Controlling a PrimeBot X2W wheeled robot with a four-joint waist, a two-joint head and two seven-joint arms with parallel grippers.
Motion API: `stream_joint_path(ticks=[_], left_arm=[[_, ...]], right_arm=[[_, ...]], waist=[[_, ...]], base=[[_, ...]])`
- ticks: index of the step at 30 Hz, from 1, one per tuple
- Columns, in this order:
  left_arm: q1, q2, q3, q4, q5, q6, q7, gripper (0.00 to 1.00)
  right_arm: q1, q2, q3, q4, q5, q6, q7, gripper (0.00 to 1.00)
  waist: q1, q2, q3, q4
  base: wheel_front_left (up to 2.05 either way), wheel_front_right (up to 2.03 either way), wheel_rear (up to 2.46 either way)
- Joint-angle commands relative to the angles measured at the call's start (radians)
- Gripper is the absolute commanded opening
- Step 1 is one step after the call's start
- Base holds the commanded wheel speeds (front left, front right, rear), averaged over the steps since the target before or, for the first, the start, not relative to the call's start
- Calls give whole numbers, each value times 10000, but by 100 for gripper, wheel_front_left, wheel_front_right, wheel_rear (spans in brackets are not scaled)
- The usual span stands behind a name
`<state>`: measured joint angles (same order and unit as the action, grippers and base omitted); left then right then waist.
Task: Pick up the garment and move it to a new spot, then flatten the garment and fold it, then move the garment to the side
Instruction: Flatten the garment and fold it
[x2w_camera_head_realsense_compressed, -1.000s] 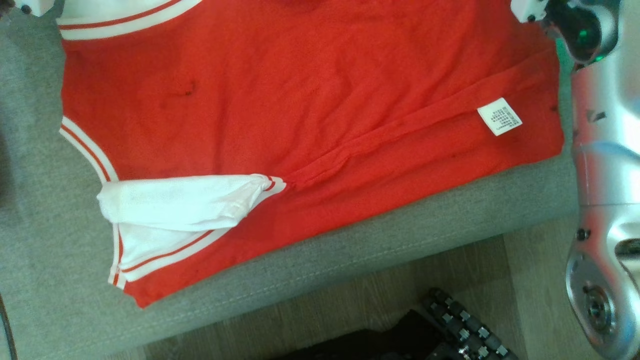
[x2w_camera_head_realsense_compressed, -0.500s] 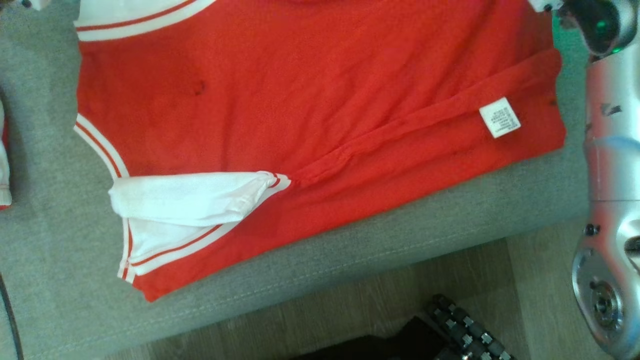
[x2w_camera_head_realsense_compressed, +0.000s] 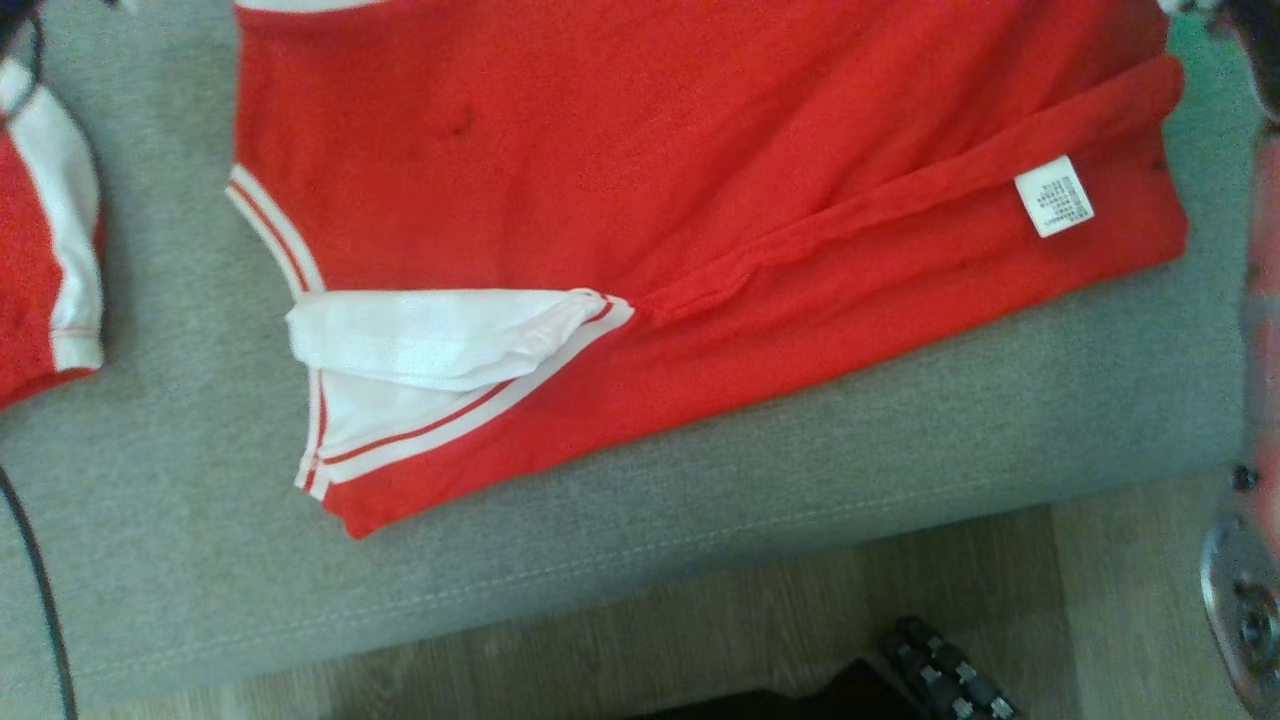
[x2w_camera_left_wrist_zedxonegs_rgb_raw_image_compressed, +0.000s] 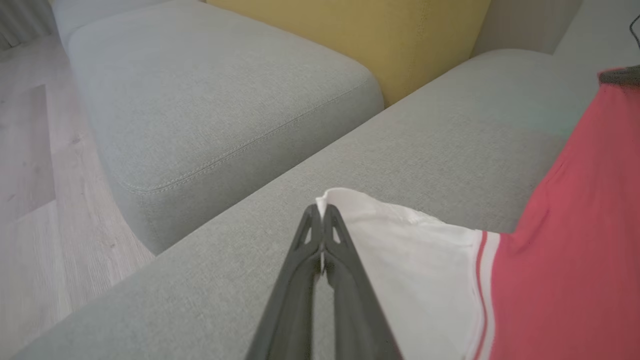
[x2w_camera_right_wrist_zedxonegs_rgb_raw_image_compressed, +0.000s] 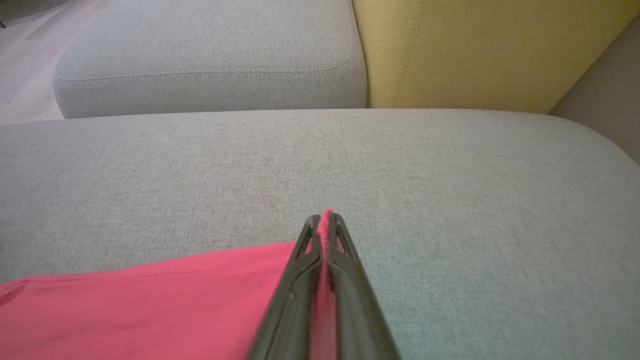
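**On the sofa, both claws are now gripping the garment**

Across the grey seat, the red garment is lying partly folded. Its white sleeve is lying folded near the front edge and its label is showing toward the robot's right. The right claw, standing wide a second ago, is now pinching shut on a red edge of the cloth, with a sliver of fabric poking up between its tips. The left claw is clamping a white corner of the garment, jaws pressed together.

In the head view the whole scene is sliding rightward, the floor and the sofa's front seam moving along with the cloth. That suggests the camera is turning rather than the garment travelling. A red-and-white piece is coming into view at the left edge, and whether it belongs to the same garment is unclear.

With two edges gripped, the robot is probably getting ready to lift the cloth or pull it taut, as part of the folding step. The near side and its sleeve are already lying folded inward, so folding has begun.
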<state>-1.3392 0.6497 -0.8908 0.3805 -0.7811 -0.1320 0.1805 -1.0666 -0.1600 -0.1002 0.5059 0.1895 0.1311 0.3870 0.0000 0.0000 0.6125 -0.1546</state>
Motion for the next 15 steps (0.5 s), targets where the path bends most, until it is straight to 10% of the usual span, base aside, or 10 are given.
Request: stream_joint_path(ticks=[1, 15], left_arm=[[197, 639, 559, -556, -271, 24, -198, 0], [4465, 2453, 1133, -5798, -2236, 1810, -1059, 0]], right_arm=[[425, -222, 42, -636, 179, -4, 70, 0], [3415, -949, -633, -2783, 895, -4, 945, 0]], waist=[[0, 0, -176, 188], [0, 0, -1106, 1029]], base=[[0, 0, 0], [0, 0, 0]])
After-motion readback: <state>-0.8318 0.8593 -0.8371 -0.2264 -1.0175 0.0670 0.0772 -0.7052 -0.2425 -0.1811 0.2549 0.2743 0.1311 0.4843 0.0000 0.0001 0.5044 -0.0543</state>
